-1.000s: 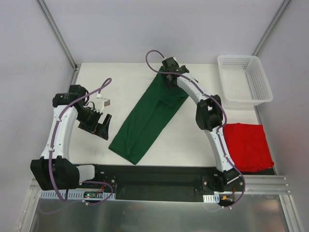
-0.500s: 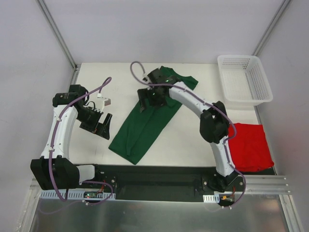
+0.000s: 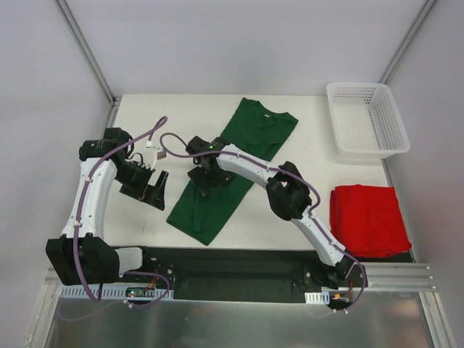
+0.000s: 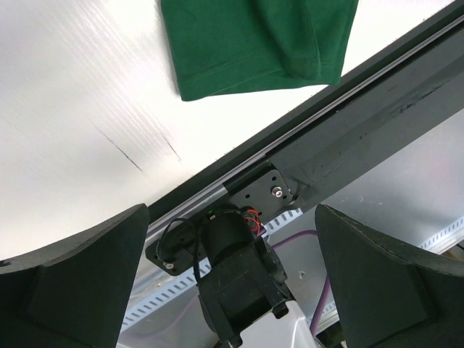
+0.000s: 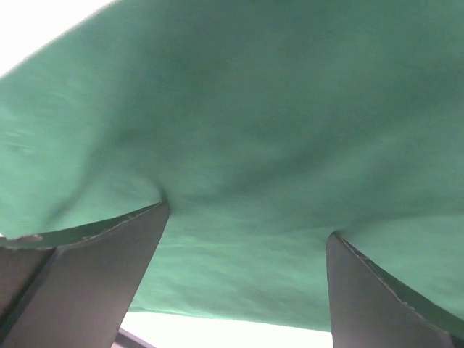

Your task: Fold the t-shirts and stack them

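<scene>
Folding the green t-shirt [image 3: 257, 130] looks underway: the right tool [image 3: 207, 177], spread wide, presses its middle; the left tool [image 3: 155, 190] hangs wide and empty beside it. Next probably calls for gripping its hem.

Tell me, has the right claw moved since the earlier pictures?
Yes. The right claw has swept left and nearer, away from the white basket, and is now over the middle of the green t-shirt.
</scene>
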